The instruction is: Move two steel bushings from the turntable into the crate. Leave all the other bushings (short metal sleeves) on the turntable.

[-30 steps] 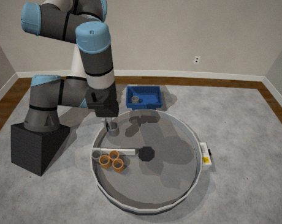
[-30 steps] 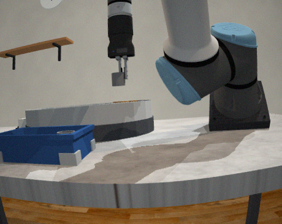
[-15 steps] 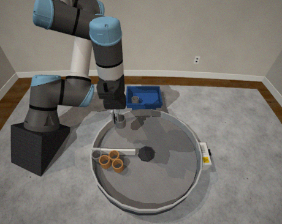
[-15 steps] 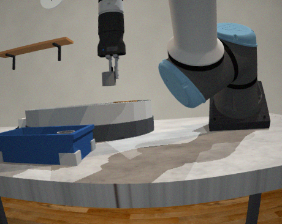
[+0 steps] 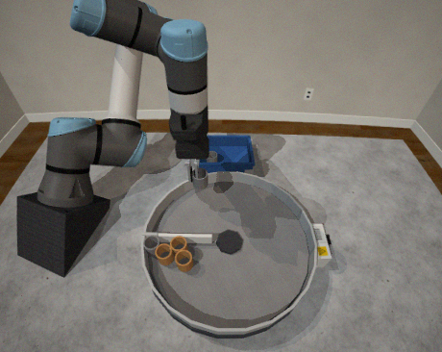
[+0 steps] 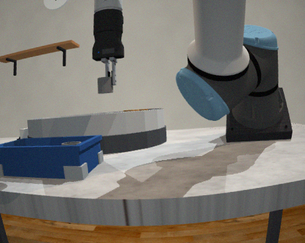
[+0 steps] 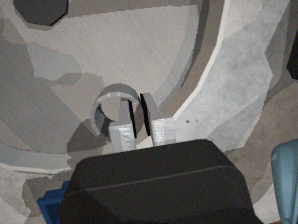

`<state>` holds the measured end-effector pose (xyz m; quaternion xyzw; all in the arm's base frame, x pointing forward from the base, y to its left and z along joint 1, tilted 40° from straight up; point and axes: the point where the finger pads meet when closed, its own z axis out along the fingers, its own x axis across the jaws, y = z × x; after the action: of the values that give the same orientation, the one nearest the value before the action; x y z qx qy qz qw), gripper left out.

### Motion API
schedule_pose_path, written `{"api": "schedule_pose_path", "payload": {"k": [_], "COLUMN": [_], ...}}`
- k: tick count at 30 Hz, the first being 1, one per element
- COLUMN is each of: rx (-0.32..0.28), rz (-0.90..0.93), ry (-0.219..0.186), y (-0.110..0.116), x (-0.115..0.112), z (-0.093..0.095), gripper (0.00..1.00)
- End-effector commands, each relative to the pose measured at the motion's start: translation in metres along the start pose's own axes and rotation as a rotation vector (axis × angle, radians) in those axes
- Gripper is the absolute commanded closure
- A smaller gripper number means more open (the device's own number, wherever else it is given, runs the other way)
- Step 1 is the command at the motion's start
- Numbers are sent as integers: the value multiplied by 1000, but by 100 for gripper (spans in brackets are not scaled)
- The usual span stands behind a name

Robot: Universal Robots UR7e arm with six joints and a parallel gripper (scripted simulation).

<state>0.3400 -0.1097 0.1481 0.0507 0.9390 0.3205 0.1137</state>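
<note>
My gripper [image 5: 193, 173] [image 6: 111, 80] [image 7: 137, 107] is shut on the wall of a steel bushing [image 5: 201, 181] [image 6: 104, 85] [image 7: 102, 126], one finger inside the ring. It holds the bushing upright, high above the turntable [image 5: 265, 284] [image 6: 130, 125] [image 7: 125, 45], near the rim on the crate's side. The blue crate [image 5: 227, 168] [image 6: 37, 162] [image 7: 52, 202] stands beside the turntable, lower than the held bushing. One steel bushing [image 5: 212, 156] [image 6: 71, 143] is in the crate. On the turntable, one grey bushing [image 5: 152, 250] stands near the left rim beside three orange bushings [image 5: 184, 267].
A white bar [image 5: 188, 238] runs from the turntable's left rim towards the dark hub [image 5: 230, 241], just behind the orange bushings. The turntable's raised rim [image 5: 301, 289] runs all round. A white box [image 5: 321, 236] is on its right side. The arm's black base block [image 5: 59, 231] stands left.
</note>
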Motion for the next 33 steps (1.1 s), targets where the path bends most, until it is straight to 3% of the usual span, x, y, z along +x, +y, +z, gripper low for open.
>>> {"api": "schedule_pose_path", "payload": {"k": [1, 3, 15, 20, 32, 33], "rx": [1, 1, 1, 0, 0, -1], "rz": [0, 0, 0, -1, -1, -2], "ry": [-1, -1, -1, -1, -1, -2], "y": [27, 46, 46, 93, 93, 101], "x": [-17, -29, -29, -58, -58, -63], "z": [0, -1, -1, -1, -1, -1], "gripper": [100, 100, 100, 100, 100, 100]}}
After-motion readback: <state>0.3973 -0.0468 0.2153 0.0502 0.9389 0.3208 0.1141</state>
